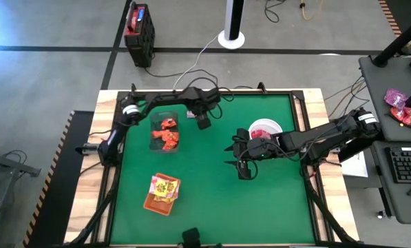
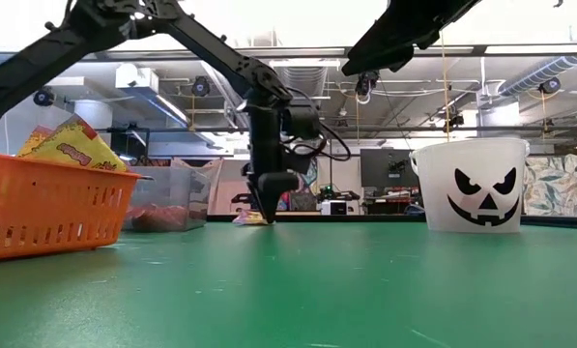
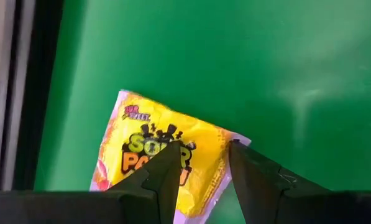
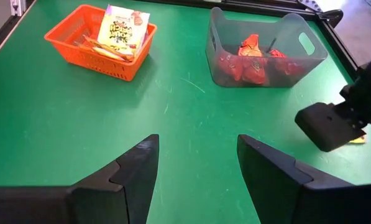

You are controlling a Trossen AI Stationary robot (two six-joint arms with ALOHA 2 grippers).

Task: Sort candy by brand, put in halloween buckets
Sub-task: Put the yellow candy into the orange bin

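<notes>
Left gripper (image 3: 201, 171) stands half-open, fingers straddling a yellow Sour Patch packet (image 3: 166, 149) flat on the green table (image 3: 284, 56) near its far edge (nothing gripped yet); thin wrapper could slip out when closing.

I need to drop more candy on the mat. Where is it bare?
Bare: the stretch between the orange tray and the right gripper. Crowded: around the clear tub, where the left gripper hangs over a yellow packet.
</notes>
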